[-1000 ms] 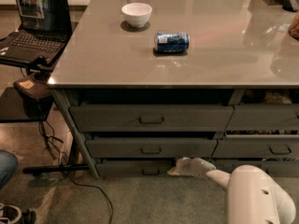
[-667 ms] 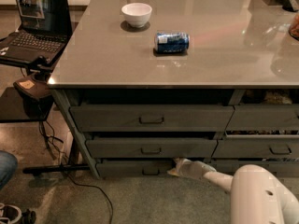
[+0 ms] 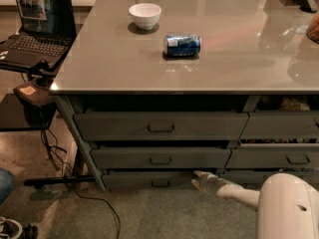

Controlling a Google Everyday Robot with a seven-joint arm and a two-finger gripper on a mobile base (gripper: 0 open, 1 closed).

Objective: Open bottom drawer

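Observation:
The bottom drawer [image 3: 149,179] is the lowest, shallowest dark grey front in the left stack, with a small centre pull [image 3: 160,183]. It sits about flush, with a thin dark gap above it. My gripper [image 3: 200,179] is pale and sits low at the right end of that drawer front, just right of the pull, at carpet level. The white arm [image 3: 284,203] reaches in from the lower right.
Two taller grey drawers [image 3: 159,126] stand above it, and a neighbouring stack [image 3: 284,156] lies to the right. On the counter are a white bowl [image 3: 145,15] and a blue can [image 3: 182,44] on its side. A laptop [image 3: 35,26] and cables [image 3: 75,183] are at the left.
The gripper has moved a little to the right at the right end of the bottom drawer front. The drawer has not visibly moved.

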